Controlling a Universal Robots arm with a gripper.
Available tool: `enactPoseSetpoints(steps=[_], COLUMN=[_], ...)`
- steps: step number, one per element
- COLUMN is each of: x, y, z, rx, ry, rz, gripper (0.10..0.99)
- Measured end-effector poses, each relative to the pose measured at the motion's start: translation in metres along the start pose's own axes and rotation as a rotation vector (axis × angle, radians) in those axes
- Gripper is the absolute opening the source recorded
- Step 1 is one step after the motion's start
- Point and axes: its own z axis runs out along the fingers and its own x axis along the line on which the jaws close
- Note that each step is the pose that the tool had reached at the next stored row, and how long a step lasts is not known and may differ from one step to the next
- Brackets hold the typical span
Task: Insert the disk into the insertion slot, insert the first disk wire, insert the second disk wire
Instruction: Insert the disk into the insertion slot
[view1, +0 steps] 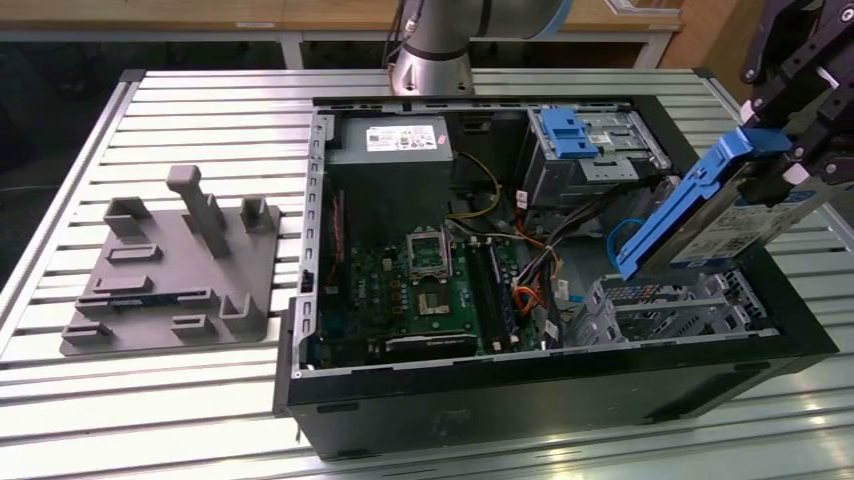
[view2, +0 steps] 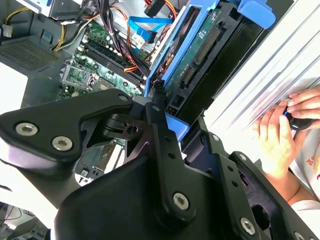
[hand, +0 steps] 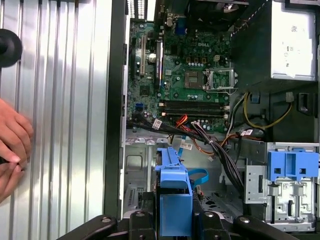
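Observation:
My gripper (view1: 771, 165) is shut on the upper end of the disk (view1: 694, 215), a silver drive in a bright blue carrier. The disk hangs steeply tilted over the case's near corner at the exterior view's right. Its lower end is just above the insertion slot (view1: 674, 305), a perforated silver cage, and I cannot tell whether they touch. In the first wrist view the blue carrier (hand: 175, 200) sits between my black fingers (hand: 210, 222), with the cage (hand: 137, 170) behind it. The second wrist view shows the disk's underside (view2: 200, 45) and connector. Loose cables (view1: 541, 265) and a blue flat cable (hand: 200, 175) lie beside the cage.
The open computer case (view1: 534, 400) lies on a slatted metal table (view1: 174, 110). A taller grey cage with a blue clip (view1: 571, 135) stands at the back. A grey fixture (view1: 174, 270) sits to the exterior view's left. A person's hand (hand: 10, 145) rests on the table beside the case.

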Motion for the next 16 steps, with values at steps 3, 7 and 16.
enactPoseSetpoints(steps=[3,7,16], x=[0.0001,0.0002,0.0005], y=[0.0,-0.0001,-0.0008], z=[0.0012,0.0026,0.0058], rx=[0.0,0.0,0.001], ry=[0.0,-0.0001,-0.0005], rz=[0.001,0.005,0.014], gripper=[0.361,0.361,0.361])
